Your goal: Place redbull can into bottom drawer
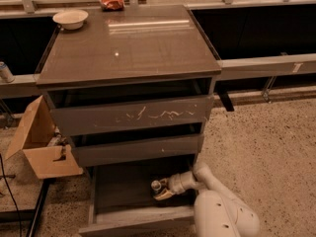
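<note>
The bottom drawer (121, 189) of the grey-brown cabinet is pulled out, and its dark floor shows. Reaching in from the right, my white arm puts my gripper (160, 189) inside the drawer at its right side. The gripper is opening around the redbull can (156, 185), of which only the shiny round silver end shows. The can is low in the drawer, near the floor; I cannot tell whether it touches it. The rest of the can is hidden by the fingers (164, 195).
Above the open tray are the plain middle drawer front (138, 150) and the white-scratched top front (133, 115), both slightly out. A white bowl (70, 18) and a red snack bag (112, 2) sit on the cabinet top. An open cardboard box (42, 144) stands at the left.
</note>
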Motion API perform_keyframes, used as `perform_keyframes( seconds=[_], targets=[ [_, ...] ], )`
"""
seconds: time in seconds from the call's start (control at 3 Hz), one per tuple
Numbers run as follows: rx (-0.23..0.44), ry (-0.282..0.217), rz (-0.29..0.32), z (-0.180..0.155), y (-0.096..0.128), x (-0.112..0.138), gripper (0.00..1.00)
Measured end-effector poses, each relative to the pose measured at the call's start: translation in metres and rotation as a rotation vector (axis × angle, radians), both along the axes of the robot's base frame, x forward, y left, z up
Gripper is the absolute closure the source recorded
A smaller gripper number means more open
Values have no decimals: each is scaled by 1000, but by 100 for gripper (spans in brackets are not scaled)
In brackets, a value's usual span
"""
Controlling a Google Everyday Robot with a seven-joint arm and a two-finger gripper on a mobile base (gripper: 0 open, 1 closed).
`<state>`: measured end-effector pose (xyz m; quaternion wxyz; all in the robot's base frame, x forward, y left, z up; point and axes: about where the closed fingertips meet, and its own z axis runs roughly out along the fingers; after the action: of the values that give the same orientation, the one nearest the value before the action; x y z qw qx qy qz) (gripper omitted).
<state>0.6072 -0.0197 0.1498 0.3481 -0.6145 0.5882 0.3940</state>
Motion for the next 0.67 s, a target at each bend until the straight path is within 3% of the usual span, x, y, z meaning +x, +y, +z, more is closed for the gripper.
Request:
perform_keyframes(
  seconds=[0.67],
  targets=[
    [0,0,0,0,0,0,7]
  ],
)
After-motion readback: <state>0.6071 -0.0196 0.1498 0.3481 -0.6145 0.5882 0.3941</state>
